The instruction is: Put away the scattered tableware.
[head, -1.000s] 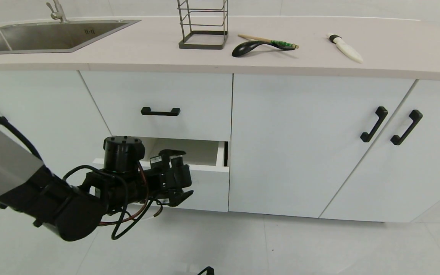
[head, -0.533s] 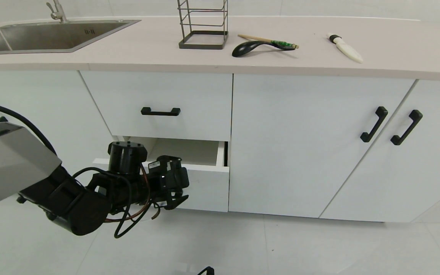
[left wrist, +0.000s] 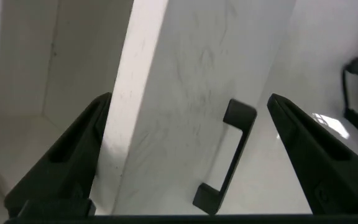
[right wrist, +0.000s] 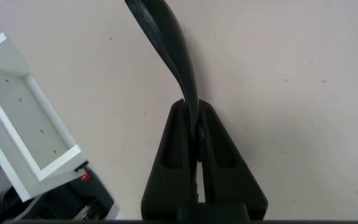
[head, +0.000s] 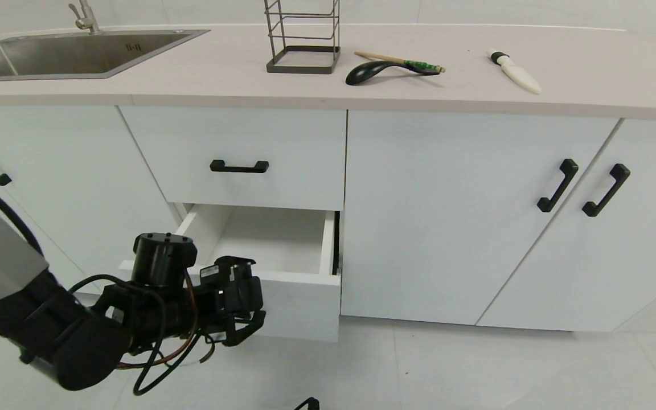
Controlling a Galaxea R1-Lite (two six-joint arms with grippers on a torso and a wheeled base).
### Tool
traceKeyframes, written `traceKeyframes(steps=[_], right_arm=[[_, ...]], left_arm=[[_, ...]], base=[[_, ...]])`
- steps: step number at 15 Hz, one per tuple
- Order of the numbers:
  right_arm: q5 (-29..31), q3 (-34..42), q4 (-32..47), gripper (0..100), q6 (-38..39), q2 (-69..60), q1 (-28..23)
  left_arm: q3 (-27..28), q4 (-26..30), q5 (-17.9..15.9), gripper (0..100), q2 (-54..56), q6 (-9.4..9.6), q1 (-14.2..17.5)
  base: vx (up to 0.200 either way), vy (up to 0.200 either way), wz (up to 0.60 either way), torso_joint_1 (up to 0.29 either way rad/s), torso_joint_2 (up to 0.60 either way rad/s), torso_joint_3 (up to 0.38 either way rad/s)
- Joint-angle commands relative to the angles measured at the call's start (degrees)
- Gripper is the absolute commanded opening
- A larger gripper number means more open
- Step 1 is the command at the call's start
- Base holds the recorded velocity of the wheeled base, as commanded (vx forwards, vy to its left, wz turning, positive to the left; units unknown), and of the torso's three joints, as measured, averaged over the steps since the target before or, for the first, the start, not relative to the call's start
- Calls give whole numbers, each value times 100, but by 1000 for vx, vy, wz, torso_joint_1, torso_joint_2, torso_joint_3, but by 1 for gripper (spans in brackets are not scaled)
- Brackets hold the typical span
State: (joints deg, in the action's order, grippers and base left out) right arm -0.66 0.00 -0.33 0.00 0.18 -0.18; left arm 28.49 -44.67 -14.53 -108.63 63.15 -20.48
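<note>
While the lower drawer (head: 299, 304) stands open beneath the counter (head: 191, 74), the following is recorded.

Left gripper (head: 248, 296): placed low, at the drawer's front panel. Its fingers (left wrist: 67, 155) are spread, one on the inner side of the panel and one on the outer, with the black drawer handle (left wrist: 229, 155) between them and untouched. Nothing is grasped.

Right gripper (right wrist: 194, 134): clenched on a slim black curved piece (right wrist: 166, 43), held above the floor (right wrist: 278, 62). What the piece is cannot be told.

Tableware, all on the counter, well apart from the left gripper, upward and toward the robot's right:
- black spoon (head: 369, 70), laid across the counter, bowl toward the robot's left.
- chopsticks (head: 399, 59), laid along much the same line, their green-wrapped end resting at the spoon's handle.
- white knife (head: 515, 72), farthest to the right, slanted, black collar at the far end and tip nearer the counter's front edge.

Surroundings: a wire rack (head: 303, 60) is set just beside the spoon's bowl on the left; a sink (head: 49, 54) is set well off to the left.

Judgement: the tableware is taken to lie on the right arm's side, but that claw is occupied. For the left arm, a rise past the closed upper drawer (head: 282, 142) and the counter's edge would be called for, and the rack would have to be skirted.
</note>
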Motion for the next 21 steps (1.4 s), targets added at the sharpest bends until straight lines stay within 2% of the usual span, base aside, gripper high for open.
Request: traceKeyframes(steps=[1, 4, 7, 16, 17, 21], right_arm=[[-4, 0, -2, 0, 0, 8, 1], [-4, 0, -2, 0, 0, 8, 1], [-4, 0, -2, 0, 0, 8, 1], [-4, 0, -2, 0, 0, 8, 1], [-4, 0, -2, 0, 0, 8, 1], [-4, 0, -2, 0, 0, 8, 1]], left_arm=[[-1003, 63, -23, 100, 1098, -4, -79], [-2119, 186, -23, 100, 2100, -4, -281], [-2418, 186, -41, 100, 2443, -13, -316], [-2322, 134, -23, 100, 2285, -22, -343], [-2146, 125, -15, 100, 2188, -101, -316], [-2049, 107, -6, 100, 2092, -118, -307]], base=[[0, 0, 0, 0, 0, 0], [0, 0, 0, 0, 0, 0], [0, 0, 0, 0, 0, 0], [0, 0, 0, 0, 0, 0], [0, 0, 0, 0, 0, 0], [0, 0, 0, 0, 0, 0]])
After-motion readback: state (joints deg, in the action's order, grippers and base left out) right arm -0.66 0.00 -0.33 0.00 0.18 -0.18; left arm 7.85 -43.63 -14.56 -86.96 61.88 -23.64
